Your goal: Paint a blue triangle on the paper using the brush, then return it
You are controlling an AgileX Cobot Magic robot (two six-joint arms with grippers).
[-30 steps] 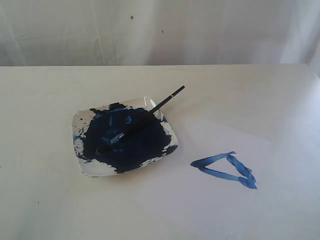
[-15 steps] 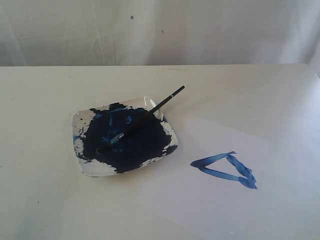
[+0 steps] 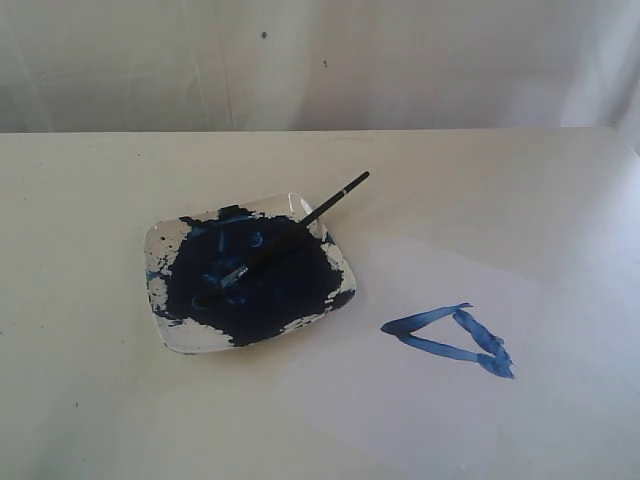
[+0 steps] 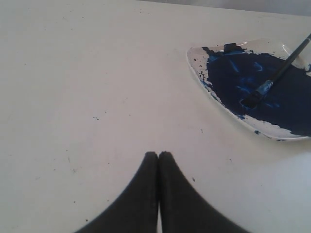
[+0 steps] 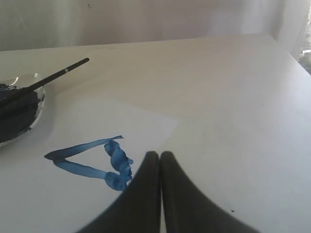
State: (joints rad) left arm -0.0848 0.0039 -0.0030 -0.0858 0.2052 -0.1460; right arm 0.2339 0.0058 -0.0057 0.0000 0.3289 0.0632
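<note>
Seems finished: thin black paintbrush (image 3: 290,232) parked tip-down in navy-smeared square dish (image 3: 158,250) to spare the bench (image 3: 80,180), blue brushstroke triangle (image 3: 440,348) on white paper (image 3: 400,400), left pincer (image 4: 159,154) and right pincer (image 5: 160,154) pressed together, empty.

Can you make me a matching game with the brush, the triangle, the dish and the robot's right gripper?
Things:
1. brush
2. blue triangle
3. dish
4. right gripper

Places or states:
A. shut, holding nothing
B. painted on the paper
C. smeared with dark paint
D. resting in the dish, handle over the rim

Pairs: 1-D, 2-B, 3-C, 4-A
</note>
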